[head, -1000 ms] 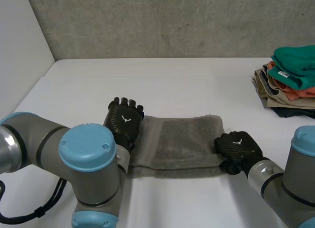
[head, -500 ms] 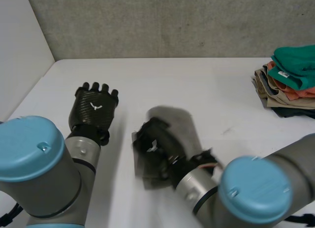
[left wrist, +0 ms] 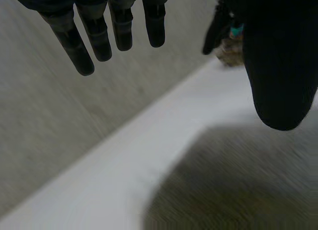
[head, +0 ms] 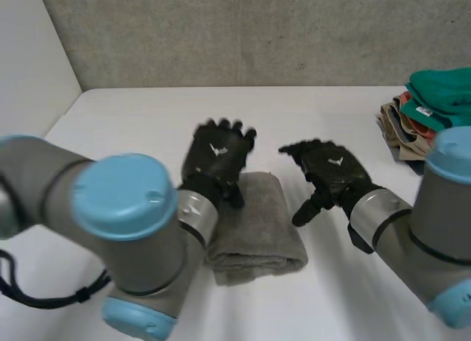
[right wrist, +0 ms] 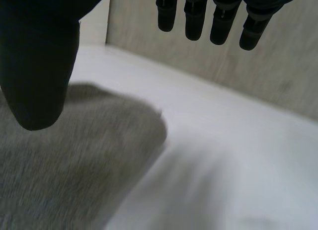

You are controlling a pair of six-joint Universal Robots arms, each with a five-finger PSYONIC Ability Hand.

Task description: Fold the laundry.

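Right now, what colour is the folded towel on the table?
The folded towel is plain grey-brown, no pattern; the head view shows it best.

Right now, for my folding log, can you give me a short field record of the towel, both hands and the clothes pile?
towel: grey, folded into a compact rectangle, lying on the white table
left hand: open, fingers straight, over the towel's far edge; contact unclear
right hand: open, beside the towel, apart from it
clothes pile: folded stack, green item on top, on the robot's right, away from the towel
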